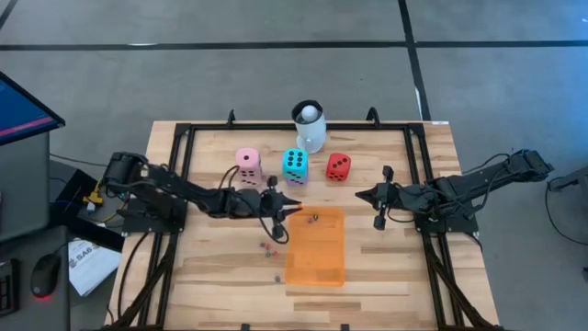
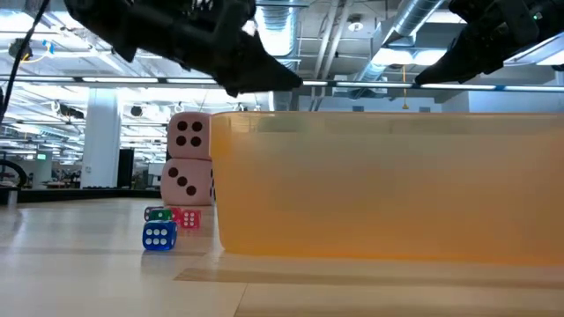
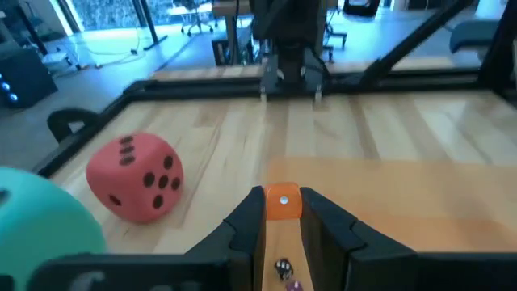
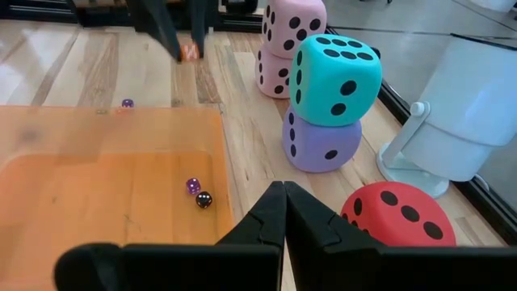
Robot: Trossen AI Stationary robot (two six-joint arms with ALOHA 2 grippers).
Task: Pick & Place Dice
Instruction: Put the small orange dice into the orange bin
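Dice are what I am moving: my left gripper (image 3: 283, 212) pinches a tiny orange die (image 3: 282, 202) between its fingers, hovering over the far-left corner of the orange tray (image 1: 315, 262), which I use as my landmark on the tabletop (image 1: 211, 285). The fingers stand narrow, closed on that bead-sized piece.

Inside the tray lie two tiny dice already, a purple one (image 4: 193, 186) and a black one (image 4: 203, 199), close together near its far end. Just left of the tray, a few more tiny dice rest on the wood, among them a blue one (image 2: 159, 236), a red one (image 2: 189, 218) and a green one (image 2: 157, 214).

Beyond the tray stand the big soft dice: a pink stack (image 1: 248, 164), a teal die (image 4: 334, 78) sitting on a purple die (image 4: 321, 142), and a red die (image 1: 338, 166). A white mug (image 1: 310, 128) stands behind them.

My right gripper (image 4: 283, 212) waits to the right of the tray, fingers pressed shut and empty.

To do this step well, I judge I should carry the orange die further inward over the tray floor before opening, keep it low so it does not bounce over the wall, and open only slightly.
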